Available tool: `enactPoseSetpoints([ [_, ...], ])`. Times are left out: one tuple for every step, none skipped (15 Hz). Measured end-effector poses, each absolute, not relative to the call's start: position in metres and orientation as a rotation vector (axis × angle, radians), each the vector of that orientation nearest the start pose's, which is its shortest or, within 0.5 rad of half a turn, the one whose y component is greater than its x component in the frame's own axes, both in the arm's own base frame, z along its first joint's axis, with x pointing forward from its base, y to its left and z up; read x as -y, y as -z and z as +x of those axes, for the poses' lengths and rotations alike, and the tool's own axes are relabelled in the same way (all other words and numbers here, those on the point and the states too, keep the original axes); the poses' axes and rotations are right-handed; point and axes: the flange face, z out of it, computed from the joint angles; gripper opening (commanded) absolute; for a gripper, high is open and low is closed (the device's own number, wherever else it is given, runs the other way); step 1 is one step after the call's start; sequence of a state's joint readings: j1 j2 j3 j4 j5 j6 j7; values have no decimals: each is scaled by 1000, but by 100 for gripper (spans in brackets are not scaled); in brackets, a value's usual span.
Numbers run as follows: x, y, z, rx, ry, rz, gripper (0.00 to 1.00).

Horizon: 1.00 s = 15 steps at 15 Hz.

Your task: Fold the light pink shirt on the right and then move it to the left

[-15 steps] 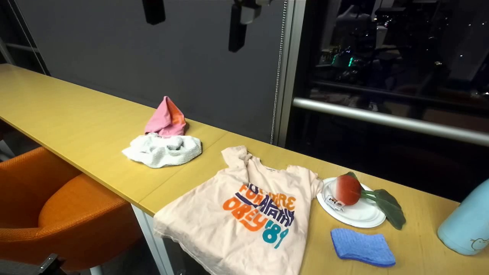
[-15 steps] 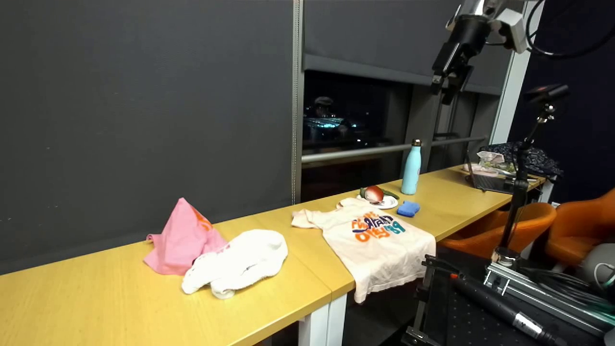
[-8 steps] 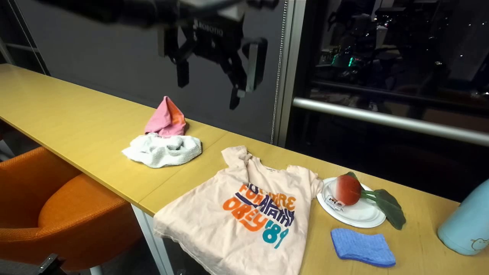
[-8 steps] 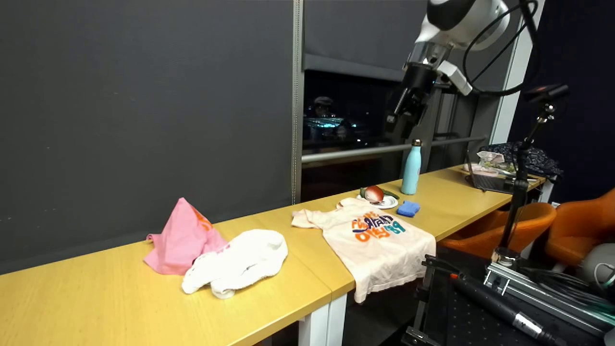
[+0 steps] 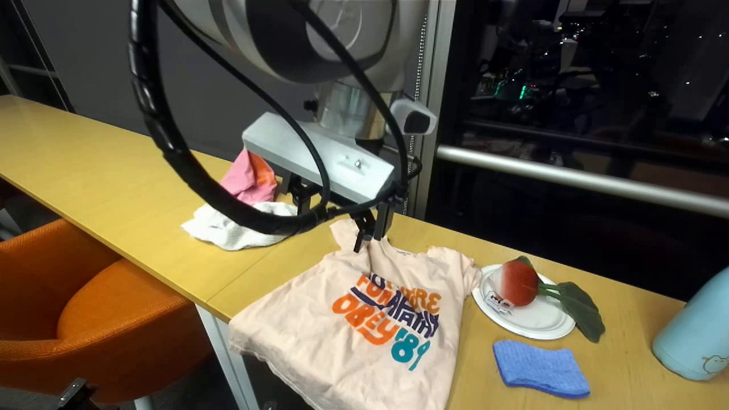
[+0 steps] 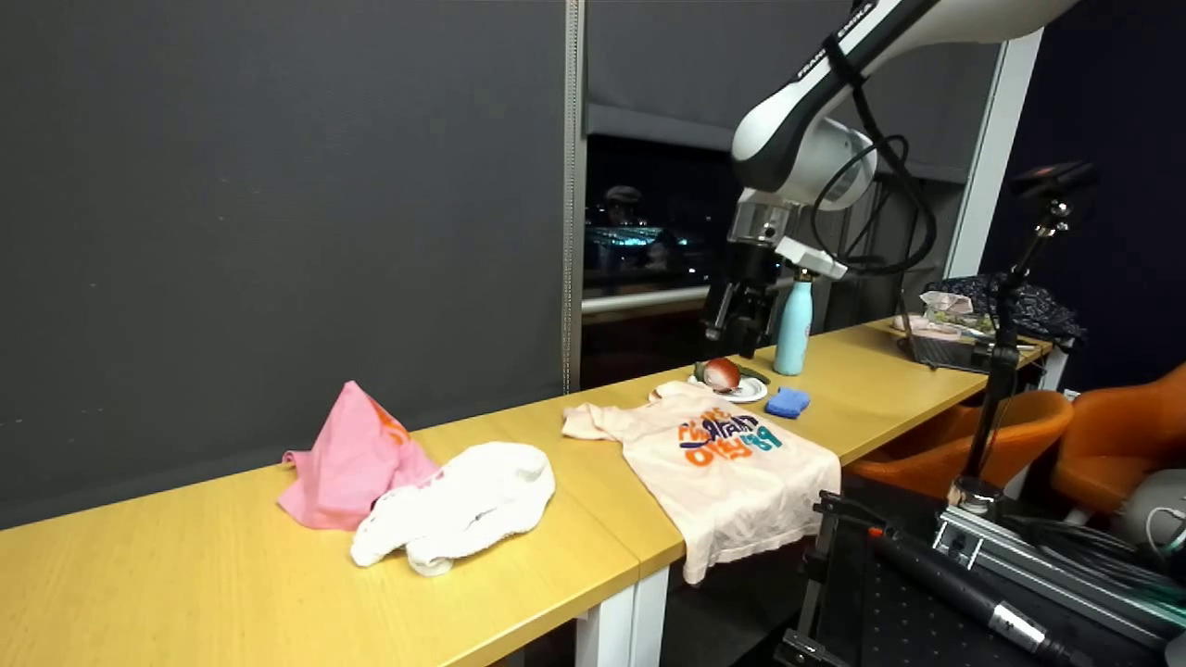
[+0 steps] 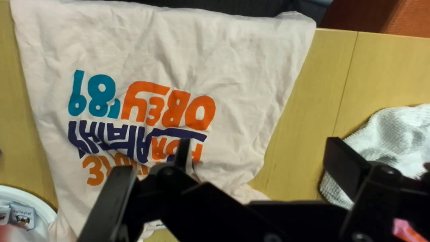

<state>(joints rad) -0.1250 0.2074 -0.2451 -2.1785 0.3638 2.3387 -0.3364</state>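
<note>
The light pink shirt [image 5: 302, 341] lies spread on the table, print side up, with its hem hanging over the front edge. It also shows in an exterior view [image 6: 741, 500] and, with lettering upside down, in the wrist view [image 7: 242, 67]. Its sleeve towards the white cloth looks bunched. My gripper [image 5: 330, 230] is open, pointing down above that sleeve and collar end. In the wrist view my gripper [image 7: 259, 146] has its fingers wide apart, one over the lettering and one over the white cloth. It holds nothing. It partly hides the sleeve and collar there.
A white cloth [image 5: 222, 228] and a peaked coral-pink cloth [image 6: 343, 463] lie beyond the table seam. A plate [image 5: 529, 329] with a red vegetable [image 5: 519, 283], a blue cloth [image 5: 538, 367] and a tall bottle [image 6: 793, 329] stand on the other side. An orange chair [image 5: 119, 307] is at the front.
My arm has come down from high above, with the gripper lowering to over the shirt's collar end. The gripper stays open. The shirt and the other things have not moved.
</note>
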Motion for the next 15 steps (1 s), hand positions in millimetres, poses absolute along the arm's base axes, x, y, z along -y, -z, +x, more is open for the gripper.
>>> enactPoseSetpoints([
  [192, -283, 525, -418, 42, -2911, 100],
  [188, -273, 533, -415, 31, -2915, 100],
  [183, -263, 541, -415, 22, -2917, 100],
  [176, -253, 550, -417, 18, -2920, 100],
  [169, -243, 557, -424, 15, -2923, 100],
  [161, -232, 564, -433, 14, -2926, 100],
  [154, -221, 570, -444, 12, -2932, 100],
  [149, -211, 576, -460, 11, -2943, 100],
  [146, -201, 580, -481, 3, -2960, 100],
  [144, -191, 584, -504, -7, -2979, 100],
  [143, -182, 587, -524, -22, -2996, 100],
  [143, -174, 589, -544, -35, -3010, 100],
  [144, -168, 592, -560, -47, -3020, 100],
  [144, -162, 595, -575, -56, -3027, 100],
  [144, -157, 597, -588, -63, -3033, 100],
])
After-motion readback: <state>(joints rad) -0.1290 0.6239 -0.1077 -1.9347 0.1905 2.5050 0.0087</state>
